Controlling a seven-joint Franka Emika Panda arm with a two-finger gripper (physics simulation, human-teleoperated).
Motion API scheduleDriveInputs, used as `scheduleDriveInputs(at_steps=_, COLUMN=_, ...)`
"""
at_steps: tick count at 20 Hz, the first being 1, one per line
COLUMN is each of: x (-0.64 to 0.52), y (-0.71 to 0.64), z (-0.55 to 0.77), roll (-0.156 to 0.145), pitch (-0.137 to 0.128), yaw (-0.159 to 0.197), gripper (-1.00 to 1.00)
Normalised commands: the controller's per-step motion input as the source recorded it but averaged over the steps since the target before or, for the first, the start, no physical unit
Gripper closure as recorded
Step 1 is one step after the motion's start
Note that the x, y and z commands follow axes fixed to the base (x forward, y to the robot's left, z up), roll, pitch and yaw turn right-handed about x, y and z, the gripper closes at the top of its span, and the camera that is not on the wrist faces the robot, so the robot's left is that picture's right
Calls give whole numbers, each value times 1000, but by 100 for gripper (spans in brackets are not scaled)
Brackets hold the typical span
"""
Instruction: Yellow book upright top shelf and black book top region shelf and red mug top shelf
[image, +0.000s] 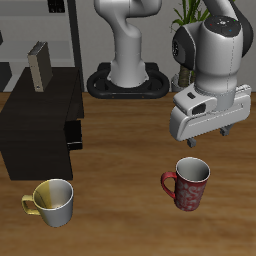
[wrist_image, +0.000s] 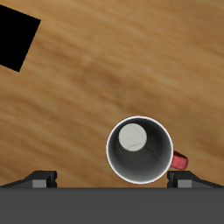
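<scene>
— dark red and mottled, the red mug (image: 186, 185) is seen standing upright on the wooden desk (image: 120, 150), near its front edge, with a pale grey inside and a handle at one side. what is hidden?

— in the wrist view most of the red mug (wrist_image: 140, 150) is reduced to its round rim and grey floor; only a small red bit of the handle is shown beside it. the end effector (image: 208, 134) is hung above and just behind the mug, apart from it. its fingertips (wrist_image: 39, 179) are in view, spread wide with nothing between them.

— and the other things?

— the yellow book (image: 38, 65) is stood upright on the flat top of the shelf (image: 35, 125), a low boxy black cabinet; its cover is too small to be read. the black book cannot be made out against the black cabinet. a white-and-yellow mug (image: 52, 200) is placed near the front edge, before the shelf.

— any writing?

— none can be read. a black patch (wrist_image: 16, 44) in the wrist view cannot be identified.
</scene>
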Motion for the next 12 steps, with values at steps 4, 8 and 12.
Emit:
scheduleDriveInputs(at_steps=4, x=70, y=231, z=-171, roll=-13, pitch=27, yaw=47, gripper=-100)
scheduleDriveInputs(at_steps=8, x=86, y=236, z=-430, roll=-6, pitch=69, yaw=33, gripper=-100)
scheduleDriveInputs(at_steps=12, x=-49, y=155, z=-408, roll=37, pitch=68, yaw=-2, gripper=-100)
